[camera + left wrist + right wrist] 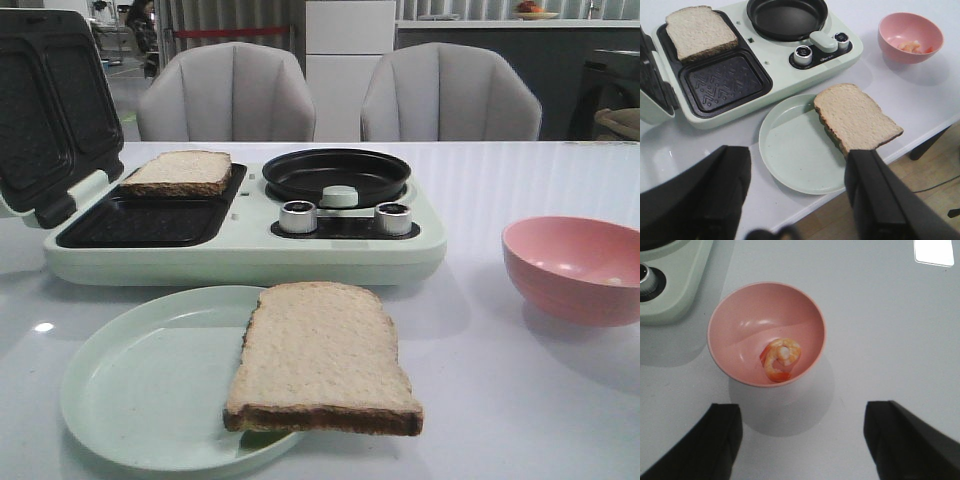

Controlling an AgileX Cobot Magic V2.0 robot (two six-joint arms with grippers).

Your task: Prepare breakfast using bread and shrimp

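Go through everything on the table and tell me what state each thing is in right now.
Sandwich maker lid: open, tilted back.
Bread slice: lying in the rear grill well.
Second bread slice: on the green plate, overhanging its rim.
Frying pan: empty.
Pink bowl: upright, holding a shrimp.
Left gripper: open.
Right gripper: open.

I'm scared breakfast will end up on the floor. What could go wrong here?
1. The bread slice on the green plate sticks out past the plate's rim, near the table edge; a bump could tip it off.
2. The shrimp is small and curled low in the pink bowl; wide fingers may slip or push the bowl.
3. The sandwich maker's lid stands open beside the other slice; an arm could knock it.
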